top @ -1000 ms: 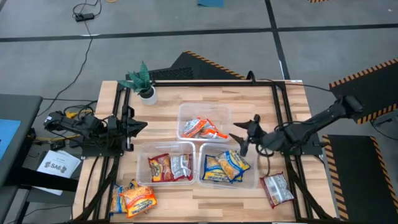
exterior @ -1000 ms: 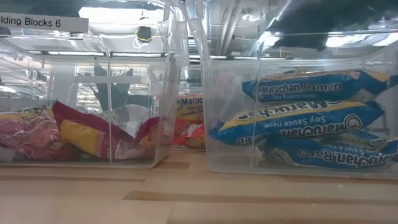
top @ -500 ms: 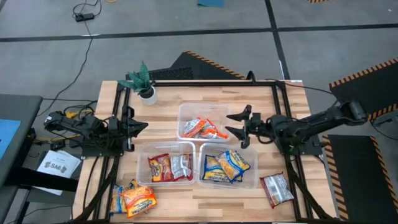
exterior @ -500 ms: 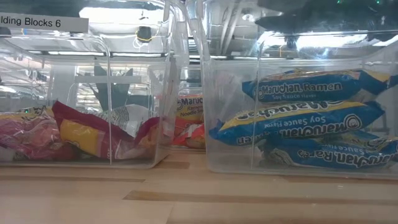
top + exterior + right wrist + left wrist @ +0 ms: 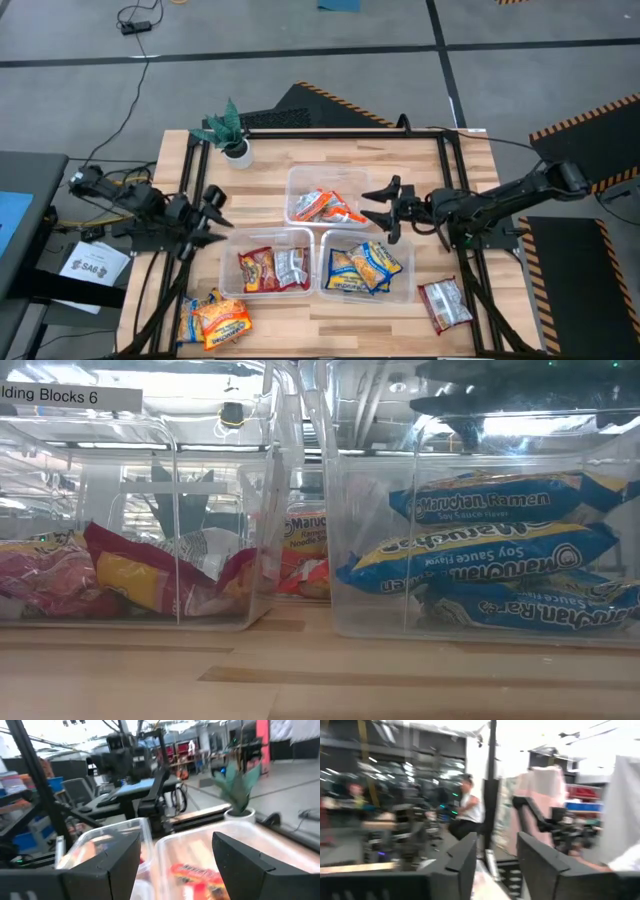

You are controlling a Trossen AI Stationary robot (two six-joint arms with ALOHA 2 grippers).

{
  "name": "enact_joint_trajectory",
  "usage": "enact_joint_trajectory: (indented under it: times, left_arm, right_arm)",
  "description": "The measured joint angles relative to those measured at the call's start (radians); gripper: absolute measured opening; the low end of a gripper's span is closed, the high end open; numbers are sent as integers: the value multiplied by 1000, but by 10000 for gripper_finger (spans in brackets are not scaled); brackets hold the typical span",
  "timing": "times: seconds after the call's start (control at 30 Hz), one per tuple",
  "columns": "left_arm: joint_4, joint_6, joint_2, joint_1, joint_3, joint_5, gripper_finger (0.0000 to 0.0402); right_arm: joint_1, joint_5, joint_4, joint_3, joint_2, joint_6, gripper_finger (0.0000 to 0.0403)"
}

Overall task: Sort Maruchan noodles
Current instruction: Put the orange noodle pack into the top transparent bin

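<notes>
Three clear tubs hold Maruchan packets: orange ones in the far tub (image 5: 327, 196), red and silvery ones in the near left tub (image 5: 267, 264), and yellow-and-blue ones in the near right tub (image 5: 367, 267). Loose orange and yellow packets (image 5: 213, 320) lie flat at the near left corner. A red-and-silvery packet (image 5: 443, 304) lies at the near right. My right gripper (image 5: 377, 204) is open and empty beside the far tub's right wall, pointing toward the table's left; it also shows in its wrist view (image 5: 177, 865). My left gripper (image 5: 211, 210) is open and empty at the table's left edge.
A small potted plant (image 5: 231, 133) stands at the far left corner. A black frame (image 5: 445, 160) runs along the table's left, far and right sides. Bare wood lies between the loose packets and the tubs. The low view shows the two near tubs (image 5: 150, 520) close up.
My right gripper has gone from above the near right tub's far corner toward the table's far edge and turned level, pointing at the far tub, still open. My left gripper has swung a little toward the near edge and begun to open.
</notes>
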Motion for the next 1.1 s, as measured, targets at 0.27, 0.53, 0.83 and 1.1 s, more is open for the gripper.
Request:
enact_joint_trajectory:
  times: [0.27, 0.53, 0.83, 1.1]
  left_arm:
    - [-344, -64, 328, -187, 377, -99, 187]
    - [-1305, -692, 675, -362, 900, -270, 186]
    - [-1528, -1292, 1009, -664, 998, -224, 185]
    - [-1614, -1487, 1239, -773, 998, -133, 185]
  right_arm:
    - [68, 0, -29, 0, 0, 59, 269]
    - [98, 0, -30, 0, 0, 50, 269]
    - [95, 2, -73, 0, 0, 48, 269]
    - [95, 2, -86, 0, 0, 56, 269]
